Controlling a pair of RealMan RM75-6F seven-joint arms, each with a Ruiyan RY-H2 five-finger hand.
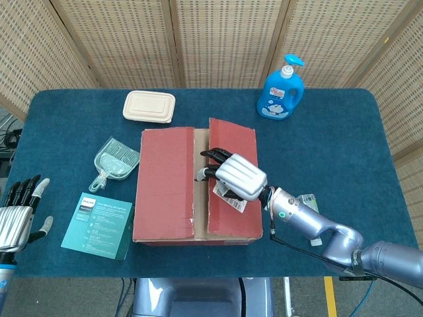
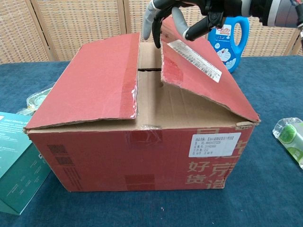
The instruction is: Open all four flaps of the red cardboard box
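Note:
The red cardboard box [image 1: 165, 191] [image 2: 142, 151] stands mid-table. Its left top flap [image 1: 166, 178] [image 2: 94, 80] lies nearly flat. My right hand [image 1: 238, 177] [image 2: 175, 9] grips the inner edge of the right top flap [image 1: 234, 142] [image 2: 203, 80], fingers hooked under it and thumb on the outer face by the white label. That flap is tilted up along the middle seam, showing brown inner cardboard in the gap. My left hand [image 1: 16, 214] hovers at the table's near left corner, fingers spread, holding nothing, far from the box.
A blue soap bottle [image 1: 282, 89] [image 2: 229, 40] stands behind the box on the right. A beige lidded container [image 1: 149, 107] and a clear scoop [image 1: 115, 160] lie left of it. A teal box [image 1: 98, 225] [image 2: 14, 161] lies front left, a small green packet [image 1: 308, 206] [image 2: 289, 137] right.

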